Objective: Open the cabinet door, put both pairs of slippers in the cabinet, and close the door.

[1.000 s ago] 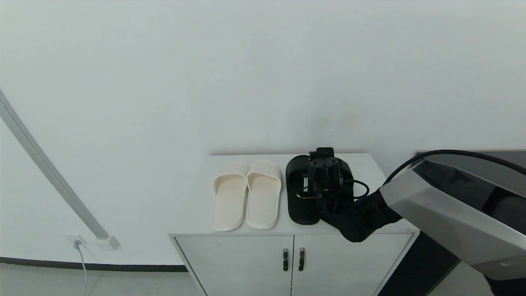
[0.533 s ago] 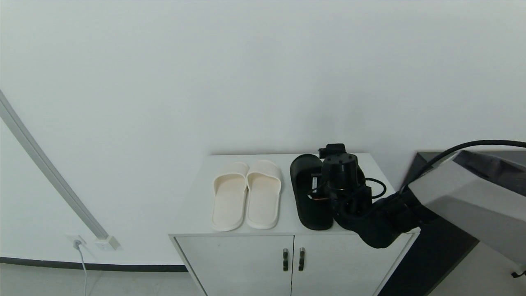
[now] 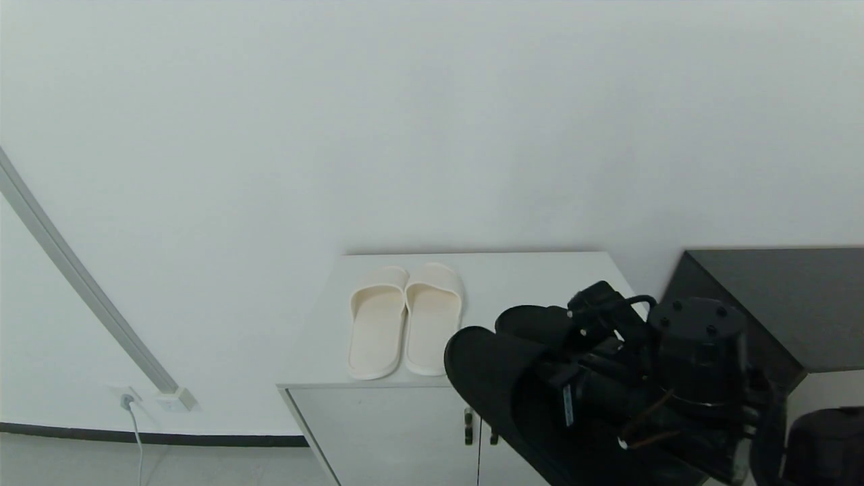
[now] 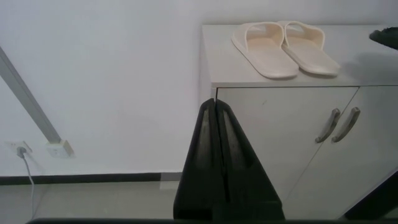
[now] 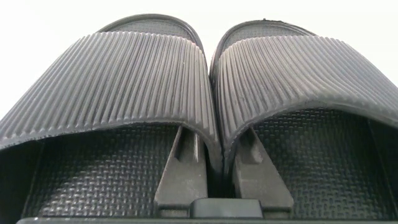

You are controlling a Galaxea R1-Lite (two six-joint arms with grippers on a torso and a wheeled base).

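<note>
- Low at the left, beside the cabinet (image 4: 280,137), my left claw (image 4: 216,106) has its fingers pressed together with nothing between them. The door handles (image 4: 339,124) lie off to its right.
- On the left half of the cabinet top, the white slippers (image 3: 405,317) sit side by side, their long axes running near to far.
- Below them both doors are shut, and the handles meet at the middle seam.
- At the right, my right claw (image 5: 216,149) is clamped on the black slippers (image 3: 499,378). One finger is inside each, pinching their inner walls together. The pair hangs in the air on the near side of the cabinet front, clear of its top, toes pointing away from my wrist.
- As I judge it, the empty left claw is the one free to take a handle, since the right is loaded and the way in is shut.
</note>
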